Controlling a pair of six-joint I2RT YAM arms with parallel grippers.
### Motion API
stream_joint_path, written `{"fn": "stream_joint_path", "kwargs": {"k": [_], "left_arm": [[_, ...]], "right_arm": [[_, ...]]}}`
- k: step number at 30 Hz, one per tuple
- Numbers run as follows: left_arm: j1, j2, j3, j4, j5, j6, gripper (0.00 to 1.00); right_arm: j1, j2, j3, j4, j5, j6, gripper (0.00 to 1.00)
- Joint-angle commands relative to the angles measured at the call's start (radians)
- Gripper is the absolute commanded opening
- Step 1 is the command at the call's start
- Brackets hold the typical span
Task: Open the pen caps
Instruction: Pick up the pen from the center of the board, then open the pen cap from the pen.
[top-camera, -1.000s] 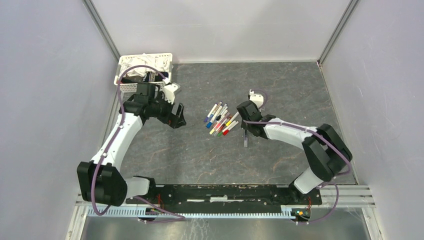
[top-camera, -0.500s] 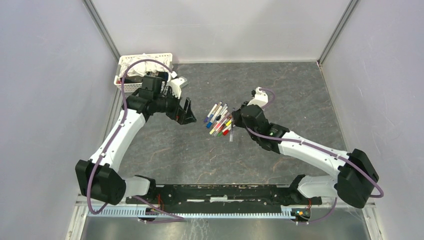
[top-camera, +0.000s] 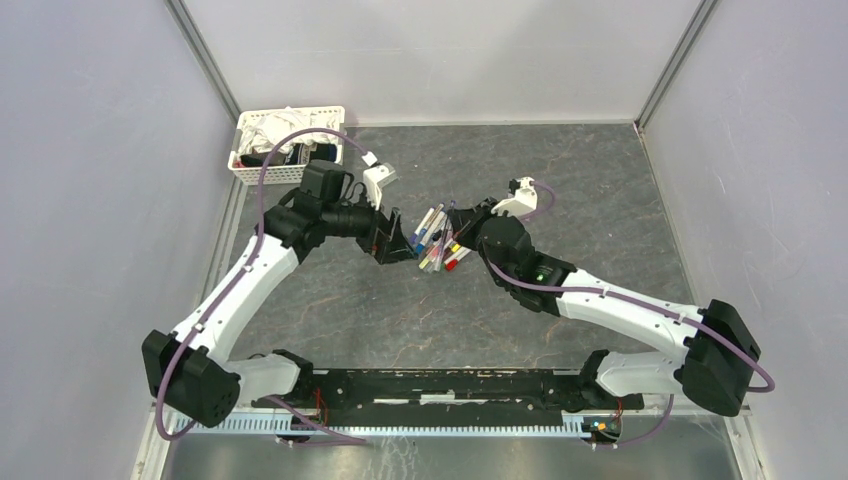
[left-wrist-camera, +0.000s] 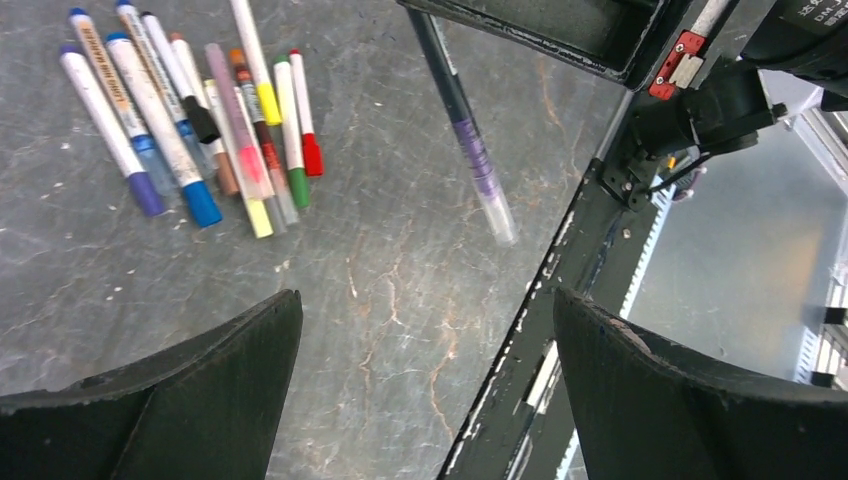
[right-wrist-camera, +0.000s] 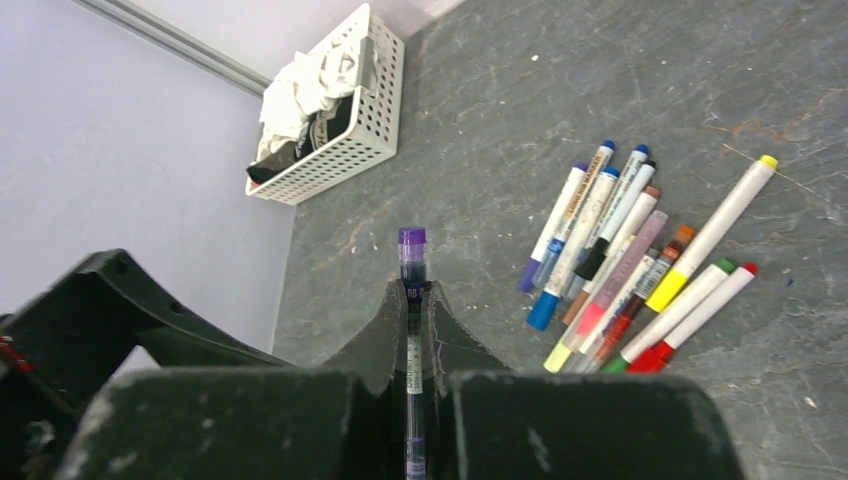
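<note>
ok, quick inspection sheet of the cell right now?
Surface: dark marbled table, scuffed.
Job's things: pens heaped mid-table, caps appear on; one purple-capped pen held off the table.
Clutter: white basket of cloths, far left corner.
Tools: right tool shut on that pen; left tool open, close beside it.
Cables: purple cables in slack loops, no snag seen.
Surroundings: grey walls; nothing else seen.

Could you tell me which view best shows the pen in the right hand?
Right wrist: the pen stands sharp, clamped in the right hand, purple cap up. Left wrist shows it partly blurred, from the side; the top view barely shows it.
</note>
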Motion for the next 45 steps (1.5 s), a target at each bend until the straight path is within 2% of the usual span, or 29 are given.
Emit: {"fn": "stream_joint_path", "kwargs": {"k": [1,11,16,20,24,29,32,33,36,38,41,43,45], "left_arm": [[-0.053,0.031,-0.006,0.083,0.038,-0.092,1.00],[-0.153,0.097,0.009,0.080,-0.003,-0.075,1.00],[-0.193,0.121,0.011,0.115,-0.046,-0.088,0.94],[-0.194,0.144,0.022,0.122,-0.065,-0.087,0.76],[-0.194,0.143,0.018,0.141,-0.080,-0.096,0.48],[-0.192,0.128,0.029,0.141,-0.161,-0.072,0.21],[-0.192,0.121,0.035,0.123,-0.218,-0.033,0.09],[-0.192,0.118,0.036,0.110,-0.237,-0.003,0.07],[-0.192,0.108,0.040,0.043,-0.303,0.121,0.02],[-0.192,0.096,0.034,-0.014,-0.362,0.223,0.02],[-0.192,0.052,-0.005,-0.088,-0.406,0.388,0.02],[-0.193,0.008,-0.040,-0.125,-0.435,0.475,0.02],[-0.192,-0.041,-0.073,-0.170,-0.438,0.571,0.02]], "right_arm": [[0.012,0.006,0.050,0.092,0.045,0.047,0.00],[0.017,0.014,0.030,0.122,0.061,0.071,0.00],[0.016,0.013,0.024,0.124,0.057,0.077,0.00],[0.016,0.005,0.013,0.123,0.056,0.080,0.00],[0.021,0.002,0.004,0.123,0.057,0.083,0.00],[0.029,0.000,-0.010,0.117,0.049,0.084,0.00],[0.029,-0.008,-0.018,0.096,0.037,0.072,0.00],[0.026,-0.012,-0.018,0.087,0.023,0.052,0.03],[-0.019,-0.031,-0.010,0.056,-0.120,-0.091,0.24],[-0.101,-0.058,-0.022,0.058,-0.346,-0.206,0.42],[-0.225,-0.106,-0.037,0.056,-0.689,-0.341,0.63],[-0.273,-0.139,-0.014,-0.025,-0.828,-0.445,0.73],[-0.301,-0.153,0.024,-0.102,-0.912,-0.538,0.78]]}}
